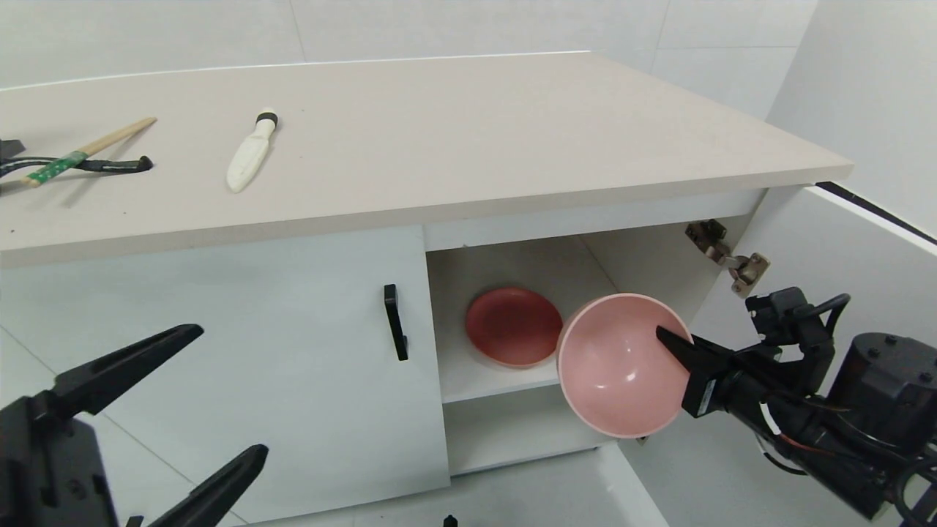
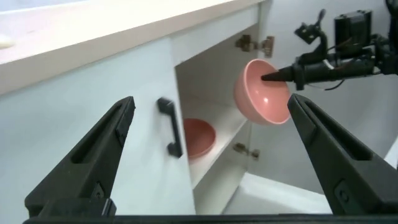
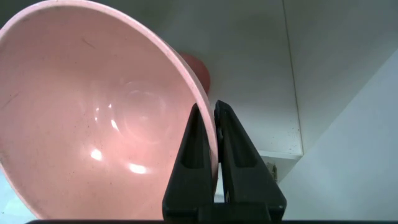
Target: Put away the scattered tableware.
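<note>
Pink and glossy, the bowl (image 1: 618,366) looks like hard plastic or melamine: probably light, stiff and not easily broken, but slick enough to swivel or slip in a narrow pinch. The right jaws are clamped on its rim at the bowl's 3 o'clock edge, one jaw inside and one outside, which seems the only practical hold on so wide a shape. The bowl hangs tipped on its side, with its hollow facing back toward the arm. It is in front of the open cupboard (image 1: 659,256), level with the shelf (image 1: 505,377) and just off that shelf's front corner. On the shelf, at the bowl's 10 o'clock, lies a red plate (image 1: 512,326), flat and with nothing on it; whether the bowl touches it I cannot tell. The bowl itself holds nothing. The compartment under the shelf shows bare boards as far as can be seen. The cupboard's other door (image 1: 219,351), at 9 o'clock, is closed. Up on the surface (image 1: 439,139), toward 10 o'clock, wait a pair of chopsticks (image 1: 88,150) and a white utensil (image 1: 251,152). Both are slim, light things, likely to roll and best taken across the middle. The left jaws are spread wide apart with nothing in them, low at 8 o'clock in front of the closed door.
</note>
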{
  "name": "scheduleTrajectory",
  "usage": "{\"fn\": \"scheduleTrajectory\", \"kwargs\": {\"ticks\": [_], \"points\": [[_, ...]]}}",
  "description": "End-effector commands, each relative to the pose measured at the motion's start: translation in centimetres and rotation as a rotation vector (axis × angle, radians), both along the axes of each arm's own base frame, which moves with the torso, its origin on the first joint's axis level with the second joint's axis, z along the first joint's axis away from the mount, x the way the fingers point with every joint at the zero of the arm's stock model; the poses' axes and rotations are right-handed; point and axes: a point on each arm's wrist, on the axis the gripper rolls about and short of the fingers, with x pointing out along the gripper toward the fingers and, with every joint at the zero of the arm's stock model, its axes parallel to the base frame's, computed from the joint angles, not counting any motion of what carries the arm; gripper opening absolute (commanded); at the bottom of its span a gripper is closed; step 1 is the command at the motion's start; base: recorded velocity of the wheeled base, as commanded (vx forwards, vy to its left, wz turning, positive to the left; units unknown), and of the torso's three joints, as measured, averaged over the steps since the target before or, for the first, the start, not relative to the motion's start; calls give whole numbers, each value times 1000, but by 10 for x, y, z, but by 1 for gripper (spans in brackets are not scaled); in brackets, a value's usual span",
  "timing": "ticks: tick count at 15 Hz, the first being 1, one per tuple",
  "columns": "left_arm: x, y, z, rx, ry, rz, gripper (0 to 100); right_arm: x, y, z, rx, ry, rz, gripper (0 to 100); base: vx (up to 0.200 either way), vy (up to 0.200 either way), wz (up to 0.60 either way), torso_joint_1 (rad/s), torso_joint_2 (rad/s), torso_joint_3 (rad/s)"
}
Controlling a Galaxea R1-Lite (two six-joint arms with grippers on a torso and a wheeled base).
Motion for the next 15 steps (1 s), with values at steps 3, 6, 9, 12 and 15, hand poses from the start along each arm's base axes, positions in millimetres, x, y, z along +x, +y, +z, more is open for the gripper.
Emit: {"fn": "scheduleTrajectory", "kwargs": {"ticks": [3,6,9,12,15], "points": [[-44,41,0,-43,47,222,100,0,0,-1,2,4,0,0,0,0,0,0,0,0],[-66,53,-15,-58,128,349,100,1,1,-2,24,18,-4,0,0,0,0,0,0,0],[-77,58,-41,-114,195,493,100,5,4,-8,81,68,-10,0,0,0,0,0,0,0],[-82,58,-69,-101,236,582,100,9,6,-17,108,117,-19,0,0,0,0,0,0,0],[-85,59,-87,-41,354,696,100,12,17,-13,129,92,15,0,0,0,0,0,0,0]]}}
